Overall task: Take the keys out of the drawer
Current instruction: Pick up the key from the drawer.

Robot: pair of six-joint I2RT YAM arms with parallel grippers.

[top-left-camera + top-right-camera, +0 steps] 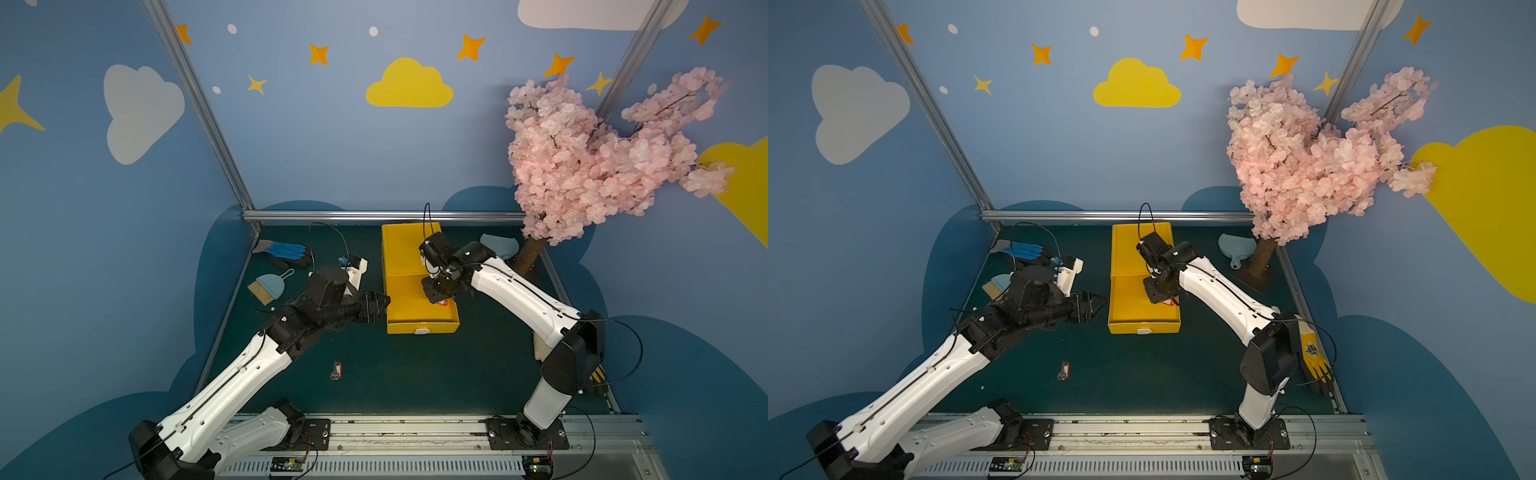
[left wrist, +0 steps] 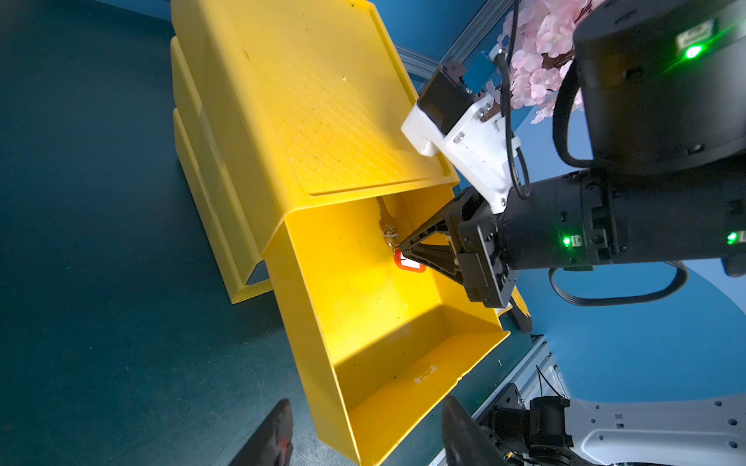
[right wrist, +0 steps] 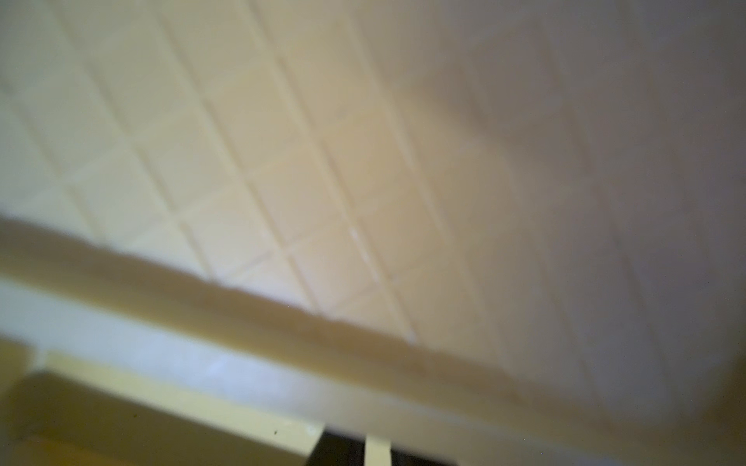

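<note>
The yellow cabinet (image 1: pixel 401 245) sits by the far edge of the tabletop (image 1: pixel 415 374), its drawer (image 2: pixel 355 290) standing open toward the near edge, which leaves the floor of the drawer open to a reach from above. One tagged key (image 2: pixel 411 265) lies inside. Its metal shank runs back under the cabinet's overhang, so the orange-red tag is probably the easiest part to reach. The right end effector (image 2: pixel 401 250) works there, fingertips drawn together on the ring end of the tag in what looks like a pinch. The right arm stretches in from the near right corner, its wrist bent steeply down into the drawer. The left end effector (image 1: pixel 384 306) hangs released and empty just beside the drawer's left wall, wrist level, possibly placed to steady the drawer. A second key (image 1: pixel 336 370) lies on the tabletop toward the near edge.
</note>
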